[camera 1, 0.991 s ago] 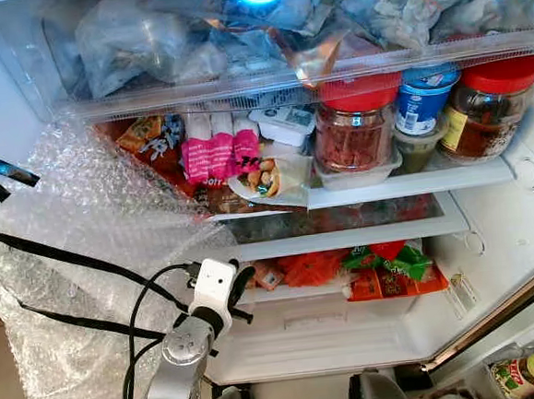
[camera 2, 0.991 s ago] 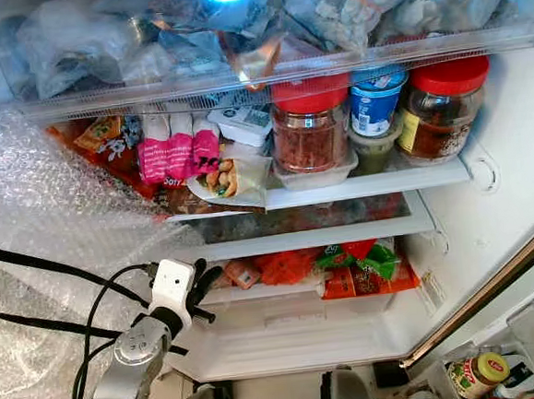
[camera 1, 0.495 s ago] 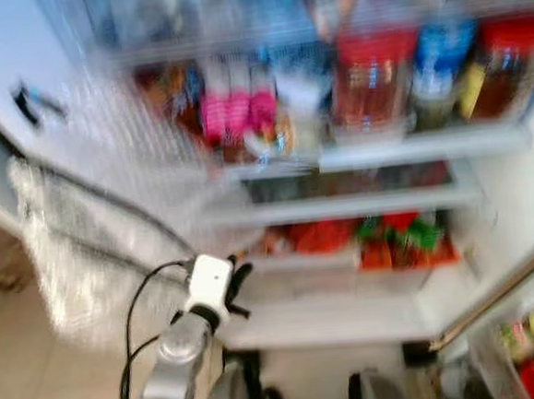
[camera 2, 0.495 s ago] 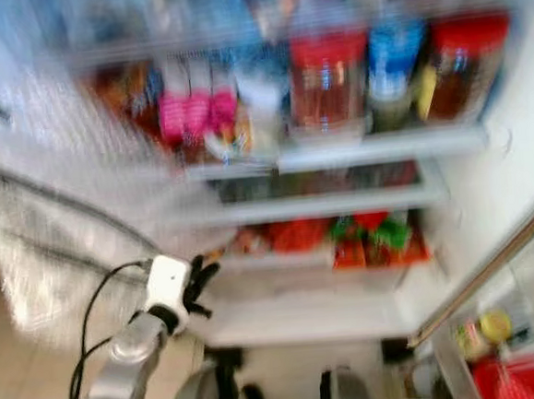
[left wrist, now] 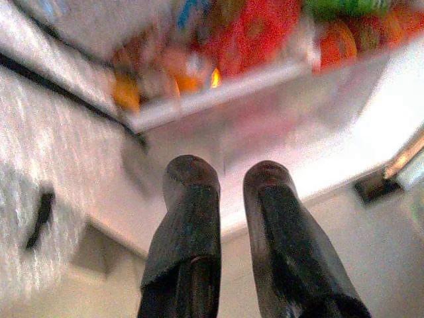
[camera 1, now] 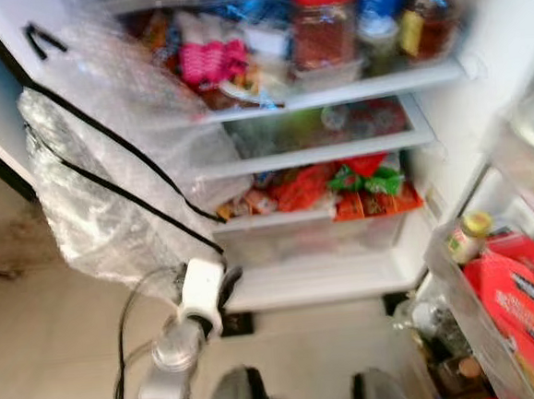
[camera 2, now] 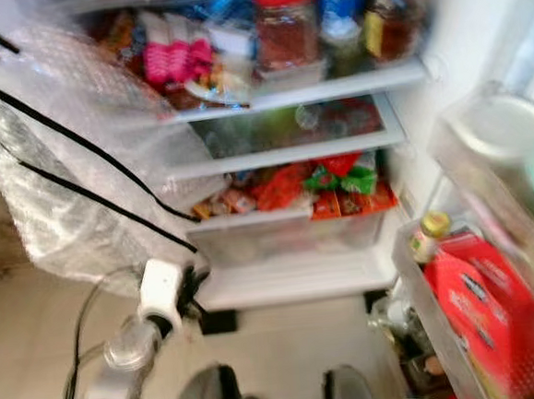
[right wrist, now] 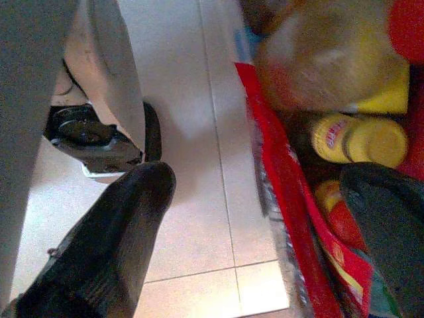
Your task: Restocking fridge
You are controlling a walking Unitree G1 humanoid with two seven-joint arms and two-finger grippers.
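Open fridge (camera 1: 448, 148) with glossy white walls, crinkly bubble wrap (camera 1: 109, 193) draped at left edge, left gripper (left wrist: 225, 192) nearly pressed together and empty before clear plastic drawer (camera 1: 316, 237), right gripper (right wrist: 265, 218) spread wide beside smooth yellow-capped bottle (right wrist: 361, 139)

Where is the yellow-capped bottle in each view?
Left eye view: yellow-capped bottle lower right, in the door bin.
Right eye view: lower right, same bin.
Left wrist view: not in it.
Right wrist view, lying close up.
Shared landmark: red box beside it.

A home kitchen: an open fridge (camera 1: 442, 75) packed with food, tiled floor (camera 1: 39, 356).
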